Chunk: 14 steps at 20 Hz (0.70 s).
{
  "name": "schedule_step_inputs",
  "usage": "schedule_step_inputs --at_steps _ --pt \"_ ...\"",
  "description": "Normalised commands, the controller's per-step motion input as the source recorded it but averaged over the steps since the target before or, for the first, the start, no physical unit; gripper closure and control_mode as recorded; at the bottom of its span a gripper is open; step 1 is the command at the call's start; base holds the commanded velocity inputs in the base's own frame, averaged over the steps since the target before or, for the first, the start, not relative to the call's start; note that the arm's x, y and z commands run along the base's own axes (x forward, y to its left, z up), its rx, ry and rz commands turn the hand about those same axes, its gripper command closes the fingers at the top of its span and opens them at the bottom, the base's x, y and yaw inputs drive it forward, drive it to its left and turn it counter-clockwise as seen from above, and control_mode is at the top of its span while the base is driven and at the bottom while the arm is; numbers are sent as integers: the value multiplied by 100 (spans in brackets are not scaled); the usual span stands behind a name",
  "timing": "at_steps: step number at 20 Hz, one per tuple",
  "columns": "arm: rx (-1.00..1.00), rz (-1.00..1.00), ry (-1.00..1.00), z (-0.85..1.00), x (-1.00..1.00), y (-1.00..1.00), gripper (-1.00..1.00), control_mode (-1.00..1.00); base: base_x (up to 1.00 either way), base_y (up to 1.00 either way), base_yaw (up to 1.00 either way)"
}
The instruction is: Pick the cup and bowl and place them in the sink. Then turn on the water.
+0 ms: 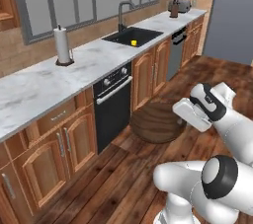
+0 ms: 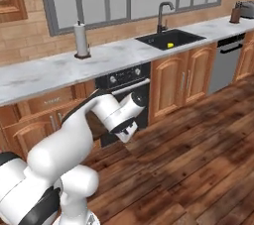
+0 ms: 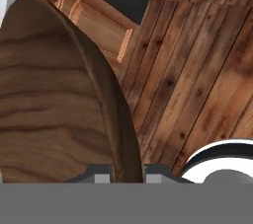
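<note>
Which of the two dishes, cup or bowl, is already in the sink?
The small yellow cup lies in the black sink. The wide brown bowl is off the counter, its rim between the gripper fingertips.

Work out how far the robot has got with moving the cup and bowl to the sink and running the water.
Done: the cup lies in the sink. In hand: the gripper is clamped on the rim of the bowl, which it holds over the floor, well short of the sink. Left: putting the bowl in the sink and turning on the faucet, where no water runs.
</note>
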Motion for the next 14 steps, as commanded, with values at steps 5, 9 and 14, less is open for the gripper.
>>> schedule_step_inputs --at_steps 5,9,14 --pt "0 0 0 0 0 0 100 100 51 0 -37" --pt "0 0 0 0 0 0 100 100 53 0 -34" --pt "0 0 0 0 0 0 100 100 56 0 -31"
